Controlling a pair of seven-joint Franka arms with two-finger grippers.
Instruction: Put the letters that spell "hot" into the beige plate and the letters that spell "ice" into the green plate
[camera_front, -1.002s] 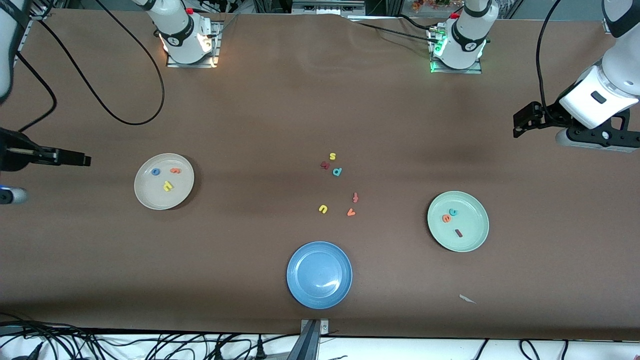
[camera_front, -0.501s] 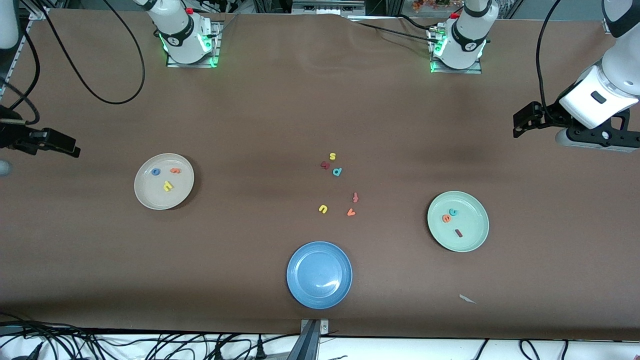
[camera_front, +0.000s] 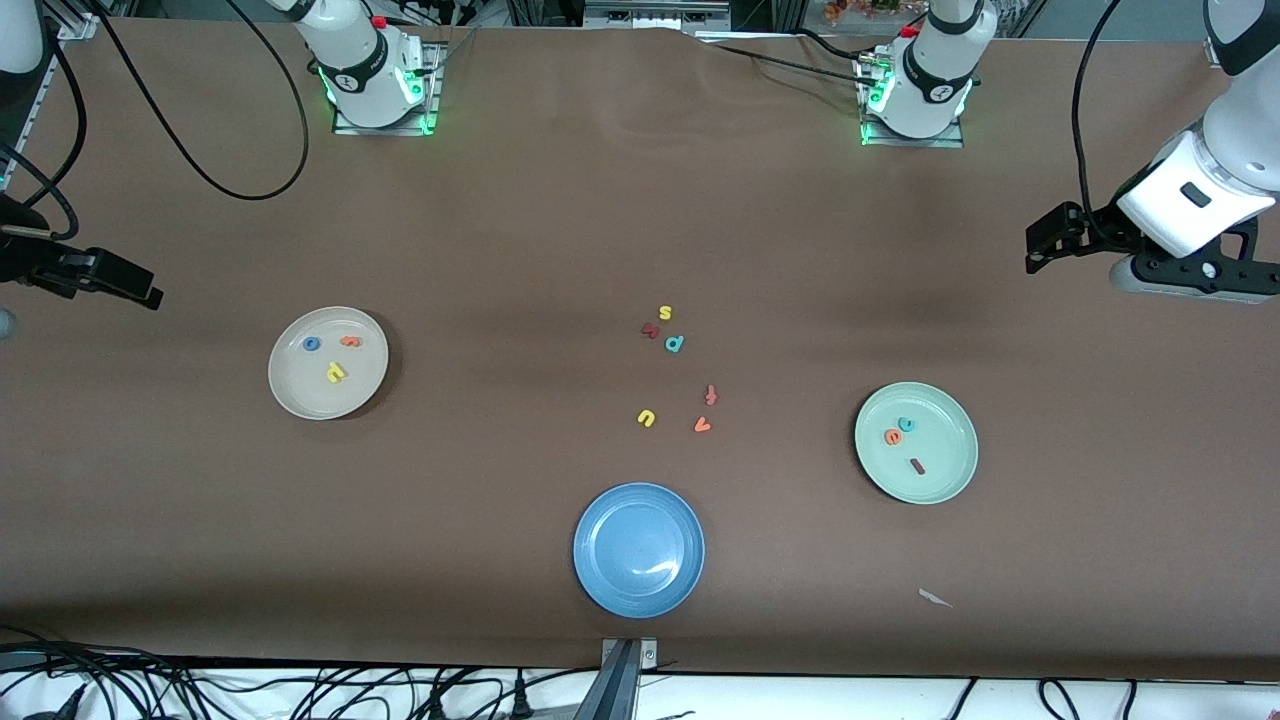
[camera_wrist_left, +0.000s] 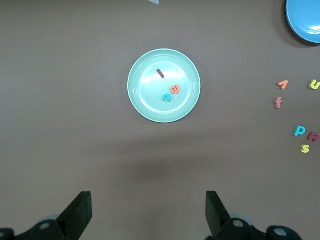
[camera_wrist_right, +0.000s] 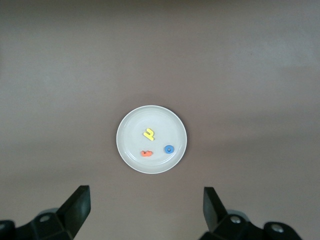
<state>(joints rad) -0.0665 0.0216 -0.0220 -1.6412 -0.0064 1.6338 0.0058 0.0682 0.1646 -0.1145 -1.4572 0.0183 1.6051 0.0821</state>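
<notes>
Black fingers of the left gripper (camera_wrist_left: 147, 215) stand wide and empty above the table (camera_front: 520, 220) at its own end; the right gripper (camera_wrist_right: 145, 212) likewise. Yellow h (camera_front: 336, 373), blue o (camera_front: 311, 343) and orange t (camera_front: 350, 341) lie in the beige plate (camera_front: 295, 398); i (camera_front: 917, 466), c (camera_front: 907, 424), e (camera_front: 893, 437) in the green plate (camera_front: 950, 485).

The beige plate (camera_wrist_right: 128, 152) holds a yellow h (camera_wrist_right: 149, 133), orange t (camera_wrist_right: 146, 153) and blue o (camera_wrist_right: 169, 149).
</notes>
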